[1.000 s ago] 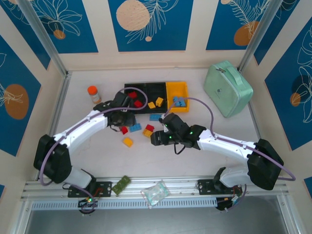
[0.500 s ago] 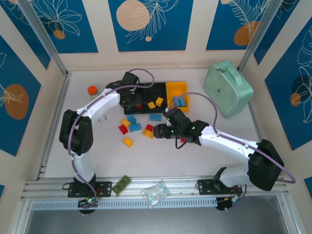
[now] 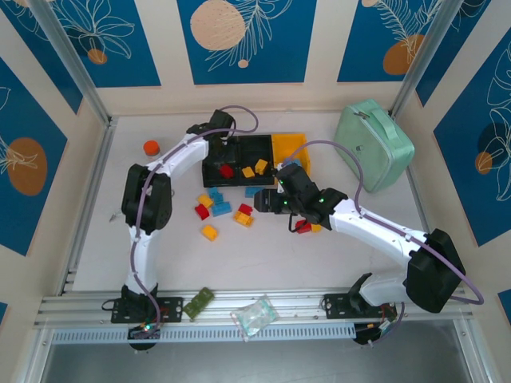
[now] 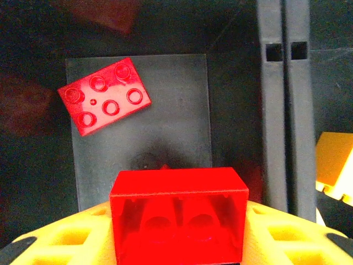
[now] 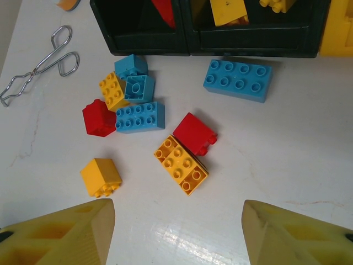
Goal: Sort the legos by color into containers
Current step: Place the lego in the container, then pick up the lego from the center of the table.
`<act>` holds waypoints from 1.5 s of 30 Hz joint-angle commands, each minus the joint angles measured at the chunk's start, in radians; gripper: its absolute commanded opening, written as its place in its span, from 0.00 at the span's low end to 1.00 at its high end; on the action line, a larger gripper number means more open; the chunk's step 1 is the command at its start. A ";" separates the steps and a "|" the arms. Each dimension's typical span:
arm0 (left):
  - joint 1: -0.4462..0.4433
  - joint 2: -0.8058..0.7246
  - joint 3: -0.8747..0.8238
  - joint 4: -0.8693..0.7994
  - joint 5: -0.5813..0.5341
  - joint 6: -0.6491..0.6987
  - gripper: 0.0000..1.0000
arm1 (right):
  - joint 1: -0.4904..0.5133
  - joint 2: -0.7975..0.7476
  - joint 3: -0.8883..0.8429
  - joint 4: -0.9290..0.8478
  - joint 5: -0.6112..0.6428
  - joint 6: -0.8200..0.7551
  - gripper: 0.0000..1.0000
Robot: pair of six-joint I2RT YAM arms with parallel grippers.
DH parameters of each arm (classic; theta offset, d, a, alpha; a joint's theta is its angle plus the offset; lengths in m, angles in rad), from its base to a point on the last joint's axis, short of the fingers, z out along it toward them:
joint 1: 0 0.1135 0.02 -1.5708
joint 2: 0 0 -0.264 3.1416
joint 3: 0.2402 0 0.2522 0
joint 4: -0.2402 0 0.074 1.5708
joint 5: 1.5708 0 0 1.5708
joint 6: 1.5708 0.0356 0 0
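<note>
Left tool (image 4: 177,245): clamped on a held red brick (image 4: 177,215), which is glossy, with its hollow underside facing the wrist camera and a yellow finger at each side.
Left black bin (image 4: 171,127): straight ahead of the left tool. A flat red brick (image 4: 105,95) with six studs up lies ahead and to the tool's left; the grey floor between it and the held red brick is bare.
Bin divider (image 4: 274,110): an upright double wall to the right of the left tool, with a yellow-orange piece (image 4: 335,165) just past it.
Wire clip (image 5: 38,63): on the table, far ahead-left of the right tool (image 5: 177,232).
Left cluster: ahead-left of the right tool, a red block (image 5: 99,118), a yellow-orange block (image 5: 113,90) and three light blue bricks (image 5: 140,117) touch one another; a yellow-orange cube (image 5: 101,176) sits apart, nearer the tool.
Centre pair: a red brick (image 5: 194,133) touches a yellow-orange eight-stud brick (image 5: 181,164), straight ahead.
Blue eight-stud brick (image 5: 237,80): ahead-right, alone, just short of the bins' front wall.
Right tool: fingers wide apart, nothing between them.
Open room: bare white table just ahead of the right tool's fingers, and to the right of the centre pair.
Middle black bin (image 5: 253,38): holds yellow-orange bricks (image 5: 227,11).
Yellow-orange bin (image 3: 289,144): right end of the row, touching the middle black bin, its contents partly hidden by the right arm.
</note>
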 commanded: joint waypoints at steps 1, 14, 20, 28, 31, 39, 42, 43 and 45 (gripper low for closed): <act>0.017 0.016 0.051 -0.030 -0.005 0.003 0.50 | -0.005 -0.002 0.002 -0.002 0.006 -0.004 0.62; 0.014 -0.101 -0.025 -0.006 0.049 -0.007 0.62 | 0.001 -0.012 -0.021 0.003 0.006 0.013 0.62; -0.002 -0.307 -0.255 0.053 0.075 -0.001 0.63 | 0.021 -0.024 -0.023 -0.006 -0.001 0.007 0.62; -0.003 -0.572 -0.591 0.092 0.019 -0.042 0.66 | 0.053 -0.063 -0.052 -0.016 0.002 0.021 0.62; -0.003 -0.645 -0.696 0.122 0.011 -0.108 0.66 | 0.080 -0.057 -0.049 -0.006 -0.005 0.007 0.63; -0.009 -0.726 -0.905 0.235 -0.002 -0.282 0.69 | 0.138 -0.030 -0.042 0.052 -0.027 -0.025 0.72; -0.015 -0.713 -0.926 0.265 -0.006 -0.326 0.72 | 0.142 -0.016 -0.037 0.052 -0.029 -0.021 0.72; -0.017 -0.710 -0.929 0.274 -0.005 -0.334 0.73 | 0.142 -0.013 -0.036 0.051 -0.031 -0.021 0.72; -0.022 -0.692 -0.928 0.277 -0.020 -0.352 0.73 | 0.143 -0.011 -0.037 0.050 -0.031 -0.018 0.71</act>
